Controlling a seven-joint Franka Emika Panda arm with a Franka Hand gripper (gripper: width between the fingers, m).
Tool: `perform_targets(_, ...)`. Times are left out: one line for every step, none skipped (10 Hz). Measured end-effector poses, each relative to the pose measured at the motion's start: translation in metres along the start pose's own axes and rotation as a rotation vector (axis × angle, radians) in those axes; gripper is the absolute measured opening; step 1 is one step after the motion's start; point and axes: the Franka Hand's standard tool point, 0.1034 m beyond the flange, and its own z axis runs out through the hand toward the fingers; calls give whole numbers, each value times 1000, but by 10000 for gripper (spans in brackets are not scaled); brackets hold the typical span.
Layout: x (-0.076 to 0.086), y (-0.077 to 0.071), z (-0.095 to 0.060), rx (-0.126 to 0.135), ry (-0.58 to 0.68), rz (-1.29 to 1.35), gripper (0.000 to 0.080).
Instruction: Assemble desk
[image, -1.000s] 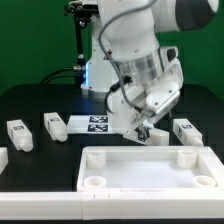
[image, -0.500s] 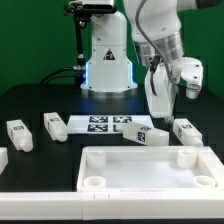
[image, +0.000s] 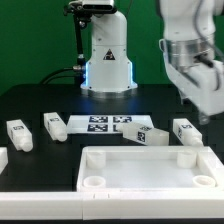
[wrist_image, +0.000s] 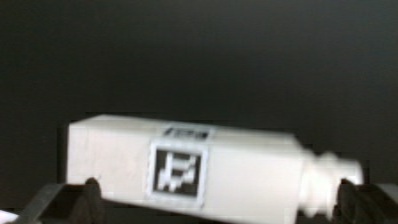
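Observation:
The white desk panel (image: 150, 168) lies at the front with round corner sockets. Several tagged white legs lie behind it: two at the exterior view's left (image: 17, 134) (image: 53, 124), one (image: 150, 135) at the marker board's right end, and one (image: 186, 130) further right. My gripper (image: 205, 112) hangs at the exterior view's right, above that rightmost leg, holding nothing. In the wrist view a tagged leg (wrist_image: 196, 165) lies on the black table below my gripper (wrist_image: 222, 210). The dark fingertips (wrist_image: 80, 203) stand wide apart, one at each end of the leg.
The marker board (image: 100, 124) lies flat on the black table in the middle. The robot's glossy white base (image: 107, 60) stands behind it. A small white part (image: 3, 158) sits at the left edge.
My gripper has left the leg at the marker board's right end, risen, and swung to the exterior view's right. That leg stays lying where it was.

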Motion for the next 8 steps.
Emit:
perform_targets(-5, 3, -2, -1, -2, -77, 649)
perform_targets(-2, 2, -1, -2, -1, -162, 649)
perform_targets(-1, 2, -1, -3, -1, -221, 649)
perform_targets(-1, 2, 0, 3, 4, -324, 649)
perform_targets(1, 0, 3, 23, 35, -506, 649)
perform_targets(-6, -3, 3, 24, 51, -662, 649)
perform_targets(-6, -8, -2, 28, 63, -820, 649)
perform_targets(-1, -5, 0, 26, 77, -903, 649)
